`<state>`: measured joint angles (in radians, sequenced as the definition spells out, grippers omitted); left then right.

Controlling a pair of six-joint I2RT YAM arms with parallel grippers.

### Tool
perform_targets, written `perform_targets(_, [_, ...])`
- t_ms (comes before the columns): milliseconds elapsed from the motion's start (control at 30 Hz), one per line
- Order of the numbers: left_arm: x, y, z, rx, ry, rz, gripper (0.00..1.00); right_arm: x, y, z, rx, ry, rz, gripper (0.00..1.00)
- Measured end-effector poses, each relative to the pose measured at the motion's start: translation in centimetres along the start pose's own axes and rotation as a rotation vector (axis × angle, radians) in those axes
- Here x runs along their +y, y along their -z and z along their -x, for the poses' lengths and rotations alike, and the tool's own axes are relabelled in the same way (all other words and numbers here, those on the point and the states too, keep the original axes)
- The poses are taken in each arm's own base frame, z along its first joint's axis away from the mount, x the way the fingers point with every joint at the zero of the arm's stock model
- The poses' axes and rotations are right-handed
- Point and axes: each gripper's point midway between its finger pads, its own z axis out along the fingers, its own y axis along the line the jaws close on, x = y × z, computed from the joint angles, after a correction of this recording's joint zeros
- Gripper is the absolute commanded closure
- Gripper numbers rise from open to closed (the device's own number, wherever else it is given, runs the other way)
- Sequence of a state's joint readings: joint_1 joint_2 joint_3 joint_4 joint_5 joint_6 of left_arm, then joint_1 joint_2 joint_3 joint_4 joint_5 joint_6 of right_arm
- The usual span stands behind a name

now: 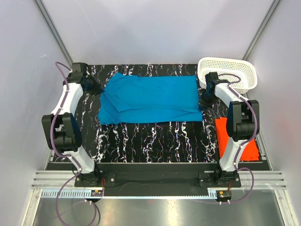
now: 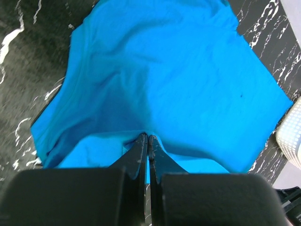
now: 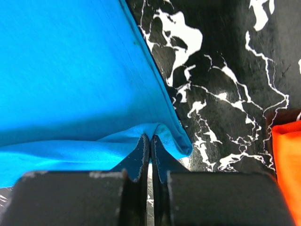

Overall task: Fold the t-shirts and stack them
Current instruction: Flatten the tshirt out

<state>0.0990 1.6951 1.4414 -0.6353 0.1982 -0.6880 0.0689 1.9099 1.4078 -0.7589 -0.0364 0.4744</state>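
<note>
**Q:** How do the two grippers stand?

**A:** The left gripper (image 2: 148, 137) is clenched. Its dark jaws meet with only a hairline seam between them, and a small ridge of cloth from the blue t-shirt (image 1: 150, 99) is pinched at the tips. The right gripper (image 3: 150, 138) is closed just as tightly, nipping a raised fold of the same garment next to its rounded corner.

**Q:** Where does that garment lie?

**A:** It is spread across the far half of the desk (image 1: 155, 141), between the two arms. The left gripper holds its left edge and the right gripper its right edge. The outline is roughly rectangular, with one layer folded over another, so that a diagonal edge crosses the near left part.

**Q:** What of its material?

**A:** It is a soft, matte cloth with shallow wrinkles, lying nearly flat away from the pinched spots. The desk beneath is glossy black with white marble-like veins.

**Q:** And the other items?

**A:** The orange-red t-shirt (image 1: 251, 150) lies flat at the near right, partly hidden by the right arm and well apart from the blue one. A white perforated plastic basket (image 1: 228, 62) sits at the far right corner.
</note>
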Motion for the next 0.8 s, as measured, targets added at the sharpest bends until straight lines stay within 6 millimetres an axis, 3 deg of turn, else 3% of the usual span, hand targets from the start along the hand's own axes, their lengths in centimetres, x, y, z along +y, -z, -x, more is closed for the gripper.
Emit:
perform_targets(367, [-1.5, -2.0, 1.1, 0.031, -0.005, -0.04, 1.0, -0.5, -0.8, 0.5, 0.008, -0.005, -0.037, 0.98])
perform_targets(800, [-1.4, -3.8, 0.7, 0.078, -0.004, -0.041, 1.0, -0.4, -0.9, 0.9, 0.007, -0.002, -0.038, 0.98])
